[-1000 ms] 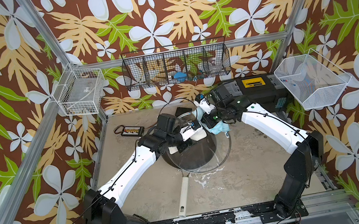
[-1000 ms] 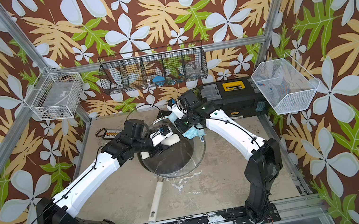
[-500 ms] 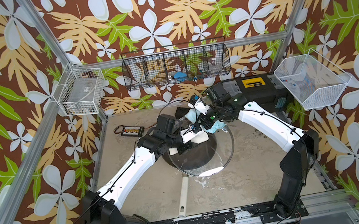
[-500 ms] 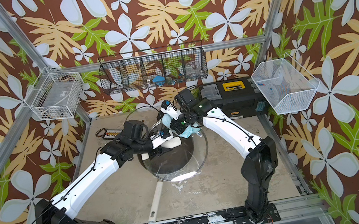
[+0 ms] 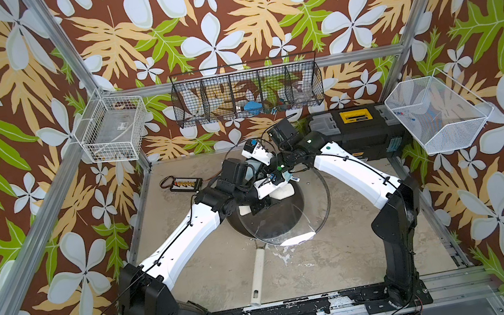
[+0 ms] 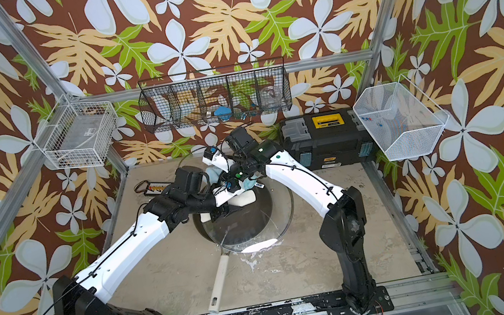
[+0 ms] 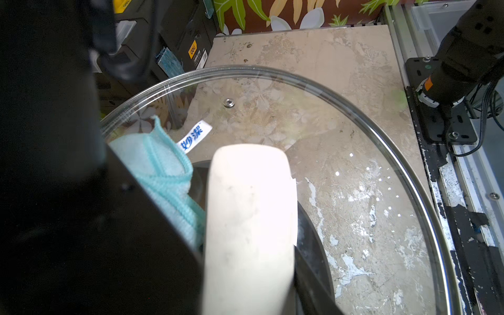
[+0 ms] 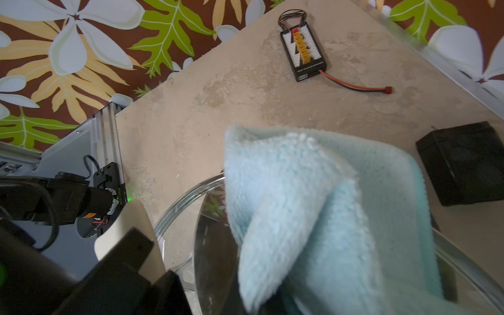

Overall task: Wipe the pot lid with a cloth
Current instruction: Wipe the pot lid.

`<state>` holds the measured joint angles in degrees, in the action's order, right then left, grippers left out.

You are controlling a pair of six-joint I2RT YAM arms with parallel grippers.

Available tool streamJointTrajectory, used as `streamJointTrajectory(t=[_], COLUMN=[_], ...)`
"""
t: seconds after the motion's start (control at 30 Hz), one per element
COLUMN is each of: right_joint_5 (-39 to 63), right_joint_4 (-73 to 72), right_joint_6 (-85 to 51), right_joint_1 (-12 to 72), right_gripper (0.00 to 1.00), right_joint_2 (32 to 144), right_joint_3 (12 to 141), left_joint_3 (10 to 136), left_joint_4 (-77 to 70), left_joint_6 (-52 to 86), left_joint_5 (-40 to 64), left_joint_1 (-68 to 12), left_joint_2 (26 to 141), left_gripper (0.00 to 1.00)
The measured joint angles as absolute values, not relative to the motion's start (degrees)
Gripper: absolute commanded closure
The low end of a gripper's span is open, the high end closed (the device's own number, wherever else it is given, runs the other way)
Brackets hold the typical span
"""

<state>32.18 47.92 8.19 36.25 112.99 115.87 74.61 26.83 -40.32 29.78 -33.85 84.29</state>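
- Left gripper is clamped on the cream bar handle of the pot lid. Its jaws are closed on either side of the bar, roughly at mid-length, as the left wrist view shows.
- Right gripper is pinched tight on the cloth. Its fingertips are buried in the folds, and a loose flap hangs forward over the glass.
- The pot lid is at mid-table, held above the dark frying pan. It looks tilted rather than level, though the top views do not make that certain.
- The handle's long axis runs roughly side to side across the table in both top views.
- The cloth lies just beyond the handle, on the back-wall side. In the left wrist view it is just beside the bar, with one left jaw between them.
- The cloth's white label lies flat against the glass, so contact seems likely. How firmly the cloth presses cannot be told.
- The widest bare stretch of glass lies on the far side of the bar from the cloth, toward the front of the table and the right arm's base.
- Judgement: the right arm does the wiping while the left arm only steadies the lid.
- The bar and the left jaws block a straight pull toward the front. The coming stroke therefore probably has to run along the bar on the back half, or swing round the bar's free end to reach the rest.
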Motion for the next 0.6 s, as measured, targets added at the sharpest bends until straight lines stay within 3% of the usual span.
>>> streamJointTrajectory(t=[0.6], right_joint_5=[32.5], right_joint_4=[44.5], right_joint_6=[3.9], right_joint_1=[34.9], right_gripper=[1.00], right_joint_2=[109.9], right_joint_3=[109.7], left_joint_3=[71.9], left_joint_4=[24.8], left_joint_6=[-39.4], left_joint_5=[28.7], left_joint_1=[-34.0], left_joint_2=[81.7], left_gripper=[1.00])
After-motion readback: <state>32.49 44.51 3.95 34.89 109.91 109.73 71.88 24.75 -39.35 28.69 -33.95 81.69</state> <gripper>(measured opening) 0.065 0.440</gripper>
